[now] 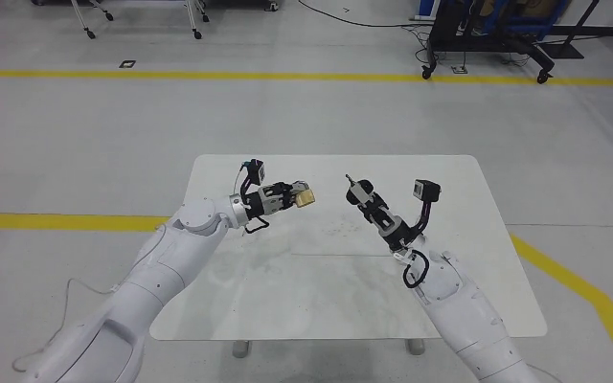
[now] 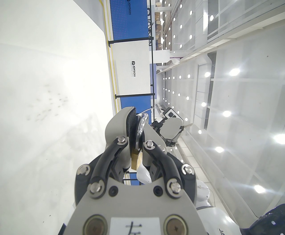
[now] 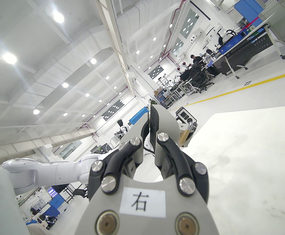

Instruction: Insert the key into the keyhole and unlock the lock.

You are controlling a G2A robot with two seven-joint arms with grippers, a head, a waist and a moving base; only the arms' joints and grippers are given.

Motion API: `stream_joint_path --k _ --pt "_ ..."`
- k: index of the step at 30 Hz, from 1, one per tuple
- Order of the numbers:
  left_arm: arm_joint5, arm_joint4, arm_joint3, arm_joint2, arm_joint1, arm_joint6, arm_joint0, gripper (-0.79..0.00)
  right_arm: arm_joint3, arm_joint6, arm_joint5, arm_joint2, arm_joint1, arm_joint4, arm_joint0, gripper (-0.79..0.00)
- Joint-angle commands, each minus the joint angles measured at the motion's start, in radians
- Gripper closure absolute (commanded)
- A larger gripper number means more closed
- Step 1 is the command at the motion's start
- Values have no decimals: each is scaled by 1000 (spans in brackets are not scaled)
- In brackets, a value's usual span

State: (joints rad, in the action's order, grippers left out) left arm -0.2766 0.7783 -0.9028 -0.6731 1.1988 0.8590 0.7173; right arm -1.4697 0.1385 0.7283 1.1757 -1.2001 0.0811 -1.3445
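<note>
Pinching one lock (image 2: 135,160), left gripper (image 1: 302,195) faces right gripper's (image 3: 152,118) one key (image 2: 188,125).

Large robotics lab hall, smooth grey floor (image 1: 144,124) with yellow lane lines (image 1: 287,75), white work table (image 1: 460,287), high white ceiling with rows of round lights (image 3: 58,16), equipment-laden workbenches (image 3: 245,42), blue partition panels (image 2: 127,20).
</note>
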Motion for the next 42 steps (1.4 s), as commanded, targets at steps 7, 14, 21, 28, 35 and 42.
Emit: stream_joint_path --k 7,14,21,28,35,42 --pt "0 0 0 0 0 0 0 0 -8 -85 -50 -27 -4 496 65 0" --pt "0 0 0 0 0 0 0 0 -164 -195 11 14 26 1165 25 0" --pt "0 0 0 0 0 0 0 0 -244 -241 -94 26 35 1375 -35 0" --pt "0 0 0 0 0 0 0 0 -244 -241 -94 26 35 1375 -35 0" --pt "153 -51 -45 4 -1 5 19 0 -312 -101 -228 -24 40 1676 -34 0" --pt "311 -72 -58 -4 2 8 19 0 -476 -75 -314 -66 62 2104 -118 0"
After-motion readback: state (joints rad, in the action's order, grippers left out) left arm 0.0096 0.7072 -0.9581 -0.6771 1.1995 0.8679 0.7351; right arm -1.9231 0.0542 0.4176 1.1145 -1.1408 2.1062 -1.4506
